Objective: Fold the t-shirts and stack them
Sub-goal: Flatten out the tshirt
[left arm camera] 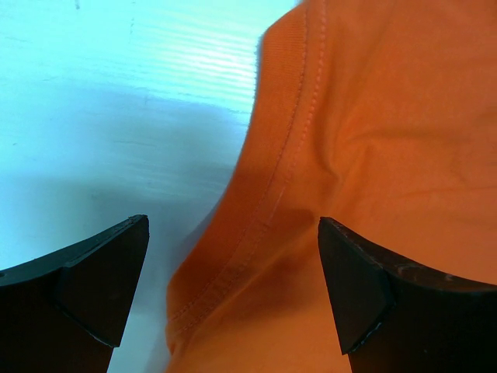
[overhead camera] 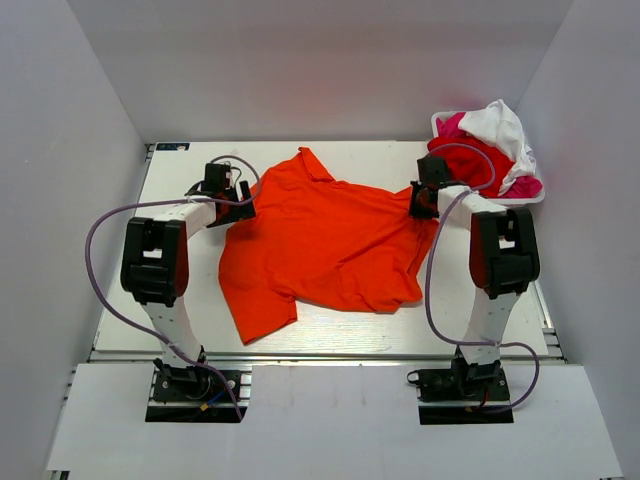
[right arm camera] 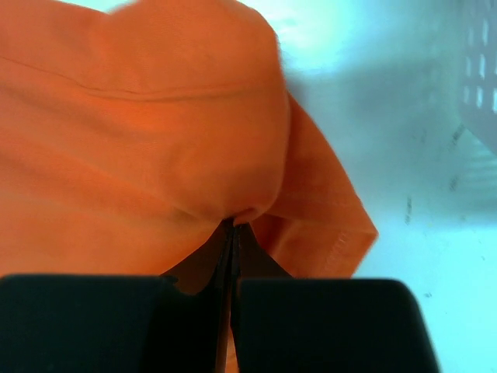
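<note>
Our right gripper (right arm camera: 233,229) is pinching the orange t-shirt (overhead camera: 330,245), its fingers pressed together on a gathered fold at the shirt's right edge. In the right wrist view the cloth is bunching ahead of the closed tips and to their left. A hemmed sleeve is hanging off to their right over the pale surface (overhead camera: 330,325).

Our left gripper (left arm camera: 233,233) is standing with its fingers wide apart, gripping nothing. We are seeing the shirt's stitched edge running between them, with cloth lying toward the right finger and bare surface toward the left. We cannot tell whether the tips are touching the fabric.

The shirt is lying spread and rumpled between the two grippers. Beyond the right gripper and to its right, a white basket (overhead camera: 437,120) is holding a red t-shirt (overhead camera: 470,165), a magenta-pink t-shirt (overhead camera: 453,126) and a white t-shirt (overhead camera: 500,125).
</note>
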Tool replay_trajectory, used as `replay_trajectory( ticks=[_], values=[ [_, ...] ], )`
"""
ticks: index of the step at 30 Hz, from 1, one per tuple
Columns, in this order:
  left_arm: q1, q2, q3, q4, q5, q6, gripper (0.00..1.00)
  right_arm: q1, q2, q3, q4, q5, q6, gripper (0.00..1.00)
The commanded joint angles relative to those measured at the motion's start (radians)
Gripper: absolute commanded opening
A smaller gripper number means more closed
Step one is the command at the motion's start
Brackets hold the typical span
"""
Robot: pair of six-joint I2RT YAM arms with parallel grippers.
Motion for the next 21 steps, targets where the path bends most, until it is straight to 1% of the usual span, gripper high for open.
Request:
replay_trajectory(
  ticks=[1,4,7,8,10,11,12,13,14,15,16,18,19,20,21],
  values=[
    [-0.004,0.014,0.031,0.042,0.051,0.018,1.00,-0.003,-0.054,0.067,0.126,-0.077,-0.039,0.00],
    [-0.004,0.077,0.069,0.017,0.051,0.008,1.00,-0.006,-0.092,0.043,0.147,-0.107,-0.036,0.00],
    [-0.004,0.099,0.091,0.028,0.064,0.008,1.00,-0.003,-0.097,0.042,0.152,-0.133,-0.051,0.00],
    [-0.004,0.099,0.091,0.028,0.083,0.017,0.99,-0.006,-0.097,0.042,0.155,-0.143,-0.057,0.00],
    [-0.004,0.110,0.080,0.058,0.100,0.017,0.90,-0.003,-0.097,0.056,0.155,-0.159,-0.073,0.00],
    [-0.004,0.119,0.080,0.058,0.126,0.017,0.84,-0.003,-0.099,0.061,0.164,-0.173,-0.070,0.00],
    [-0.013,0.129,0.080,0.069,0.137,0.017,0.66,-0.003,-0.102,0.061,0.169,-0.173,-0.071,0.00],
    [-0.013,0.129,0.080,0.069,0.152,0.027,0.57,-0.003,-0.106,0.062,0.173,-0.173,-0.071,0.00],
    [-0.013,0.142,0.089,0.080,0.184,0.027,0.47,-0.003,-0.109,0.062,0.183,-0.217,-0.070,0.00],
    [-0.013,0.142,0.090,0.080,0.199,0.027,0.11,-0.003,-0.116,0.067,0.189,-0.224,-0.073,0.00],
    [-0.013,0.142,0.090,0.091,0.218,0.027,0.00,-0.003,-0.120,0.069,0.196,-0.236,-0.080,0.00],
    [-0.013,0.133,0.090,0.100,0.258,0.039,0.00,-0.002,-0.149,0.070,0.215,-0.265,-0.094,0.00],
    [-0.013,0.113,0.074,0.136,0.258,0.039,0.00,-0.003,-0.160,0.063,0.224,-0.282,-0.100,0.00],
    [-0.013,0.084,0.054,0.162,0.258,0.039,0.00,0.000,-0.189,0.059,0.221,-0.296,-0.113,0.00],
    [-0.013,0.011,0.031,0.190,0.258,0.039,0.00,-0.003,-0.224,0.055,0.218,-0.302,-0.119,0.00]
  ],
)
